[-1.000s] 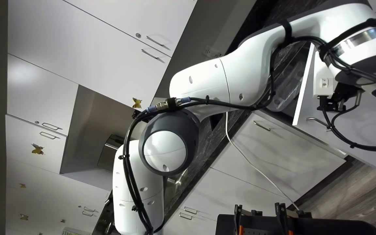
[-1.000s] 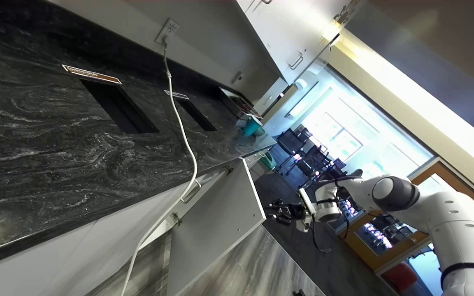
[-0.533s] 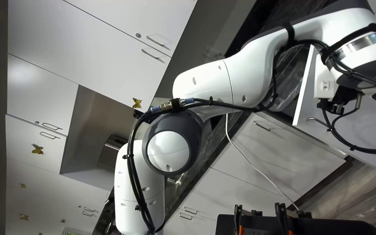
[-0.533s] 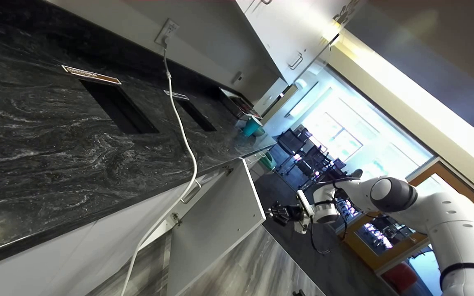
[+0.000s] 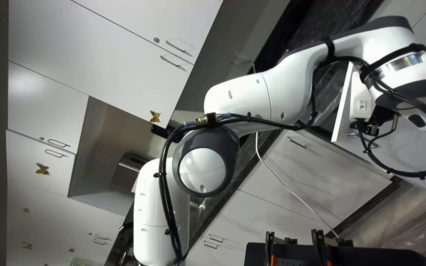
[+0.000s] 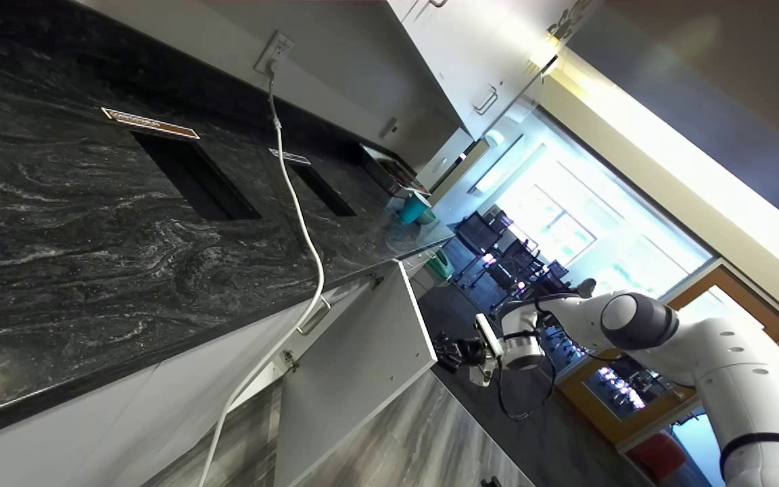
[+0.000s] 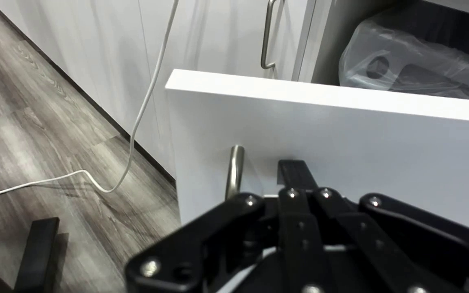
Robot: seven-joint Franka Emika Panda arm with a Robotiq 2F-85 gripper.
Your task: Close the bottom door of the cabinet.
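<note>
The bottom door [image 7: 381,154] is a white flat panel that stands swung open. Its inner face [image 6: 356,385] shows in an exterior view, and its outer face [image 5: 398,157] in an exterior view. Its bar handle [image 7: 234,171] is on the outer face near the free edge. The cabinet [image 5: 309,173] has white fronts under a dark stone counter edge. My gripper [image 7: 296,169] is shut and empty, fingertips at the door's outer face beside the handle; I cannot tell whether they touch. It shows near the door's free edge in an exterior view [image 6: 445,353].
A bin with a clear plastic liner [image 7: 364,57] stands inside the open compartment. A white cable [image 6: 312,250] hangs from the wall outlet over the counter [image 6: 92,270] to the floor. A black piece with clamps [image 5: 338,256] is at the bottom of an exterior view.
The arm has moved slightly, bringing my gripper closer to the door's outer face near the free edge. The door has not visibly moved.
</note>
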